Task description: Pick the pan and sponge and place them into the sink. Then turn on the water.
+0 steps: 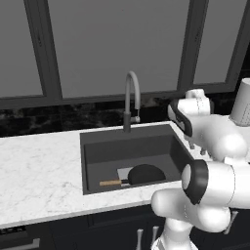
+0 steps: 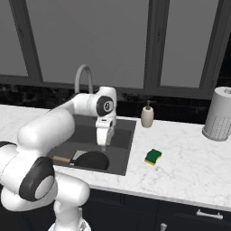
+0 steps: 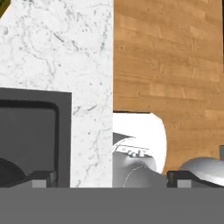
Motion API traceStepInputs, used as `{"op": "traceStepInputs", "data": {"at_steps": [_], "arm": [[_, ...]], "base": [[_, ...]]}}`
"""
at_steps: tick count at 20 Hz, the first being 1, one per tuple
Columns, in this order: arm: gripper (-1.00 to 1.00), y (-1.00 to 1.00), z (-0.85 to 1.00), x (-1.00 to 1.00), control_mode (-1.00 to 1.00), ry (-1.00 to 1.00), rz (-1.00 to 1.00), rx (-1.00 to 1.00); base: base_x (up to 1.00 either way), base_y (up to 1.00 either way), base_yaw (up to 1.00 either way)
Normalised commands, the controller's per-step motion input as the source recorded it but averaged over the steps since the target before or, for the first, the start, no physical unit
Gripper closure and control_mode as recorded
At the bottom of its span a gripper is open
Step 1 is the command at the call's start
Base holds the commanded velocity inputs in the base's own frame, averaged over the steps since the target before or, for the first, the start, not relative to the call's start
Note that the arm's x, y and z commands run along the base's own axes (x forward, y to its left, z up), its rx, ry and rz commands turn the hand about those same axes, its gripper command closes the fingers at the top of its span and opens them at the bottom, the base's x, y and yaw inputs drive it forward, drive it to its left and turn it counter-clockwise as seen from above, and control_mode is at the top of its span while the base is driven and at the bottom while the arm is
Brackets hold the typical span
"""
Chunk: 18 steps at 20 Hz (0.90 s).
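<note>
Already the round black frying pan [image 1: 145, 174] lies on the floor of the dark-grey recessed sink [image 1: 97, 146] in the left base view, toward the front wall. Its straight light-brown wooden handle [image 1: 111, 183] runs along the sink's length, pointing left, nearly parallel to the counter's front edge. The tall arched grey gooseneck faucet [image 1: 131, 100] stands behind the basin on the sink's dark-grey back rim. My own white arm covers the sink's right side.

From the right base view, the pan [image 2: 92, 160] sits near the sink's [image 2: 122, 135] front edge, handle [image 2: 61, 159] again pointing left. My gripper [image 2: 104, 143] hangs over the basin, above and just behind the pan, fingers pointing down, nothing between them. The small green-over-yellow sponge [image 2: 153, 156] lies on the counter [image 2: 180, 167] right of the sink, well apart from my hand, its long axis slanting toward the back right. A beige soap dispenser bottle [image 2: 147, 116] stands behind it near the sink's back corner, and a white paper towel roll [image 2: 219, 115] stands far right.

Through the hand view, my two dark fingertips [image 3: 41, 178] stand as wide apart as they go, empty. A sliver of the pan [image 3: 8, 173] shows at lower left inside the sink [image 3: 35, 127], beside a strip of marble counter [image 3: 92, 65] and wooden floor [image 3: 175, 65] beyond.
</note>
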Motion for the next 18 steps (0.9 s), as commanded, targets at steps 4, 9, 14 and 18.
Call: {"op": "traceStepInputs", "data": {"at_steps": [4, 9, 14, 18], "arm": [[-1.00, -0.47, 0.00, 0.26, -1.00, 0.05, 0.00, 0.00], [-1.00, -0.47, -0.07, -0.01, -1.00, -0.01, 0.07, 0.01], [-1.00, -0.46, -0.26, 0.00, -1.00, -0.21, 0.42, 0.07], [-1.00, -0.54, -0.22, 0.02, -1.00, -0.24, 0.60, 0.04]], "base": [[0.00, 0.00, 0.00], [0.00, 0.00, 0.00], [0.00, 0.00, 0.00], [0.00, 0.00, 0.00]]}}
